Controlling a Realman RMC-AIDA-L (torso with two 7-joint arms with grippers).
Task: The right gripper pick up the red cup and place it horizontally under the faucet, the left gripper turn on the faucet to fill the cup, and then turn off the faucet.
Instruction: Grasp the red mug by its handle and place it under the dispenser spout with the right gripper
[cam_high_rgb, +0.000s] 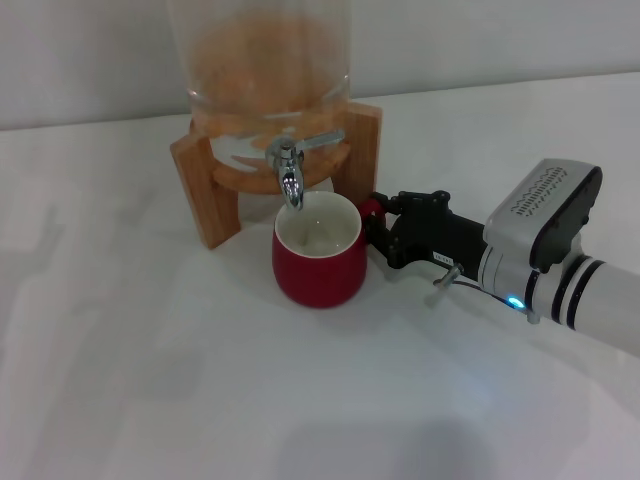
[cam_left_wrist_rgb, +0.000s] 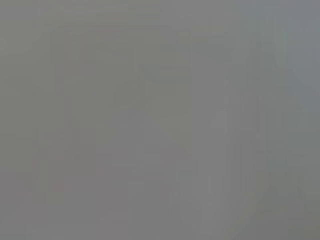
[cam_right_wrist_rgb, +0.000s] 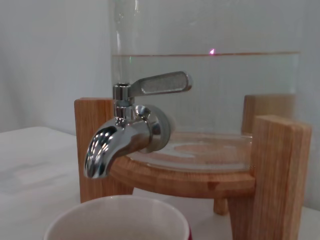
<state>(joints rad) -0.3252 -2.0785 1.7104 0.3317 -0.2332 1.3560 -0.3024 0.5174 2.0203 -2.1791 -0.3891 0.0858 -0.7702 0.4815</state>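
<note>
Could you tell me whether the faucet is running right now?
Off: no stream falls from the faucet spout into the red cup below.

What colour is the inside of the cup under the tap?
White inside the cup, dark red outside; the head view shows it best.

My right pincer (cam_high_rgb: 378, 232) is a black, blocky claw. Behind it sits my silver-white cylindrical wrist, ringed by black bands further back. A grey block with a row of ribs rides on top of the wrist. A small blue light glows on the wrist's underside, beside a short metal pin.
</note>
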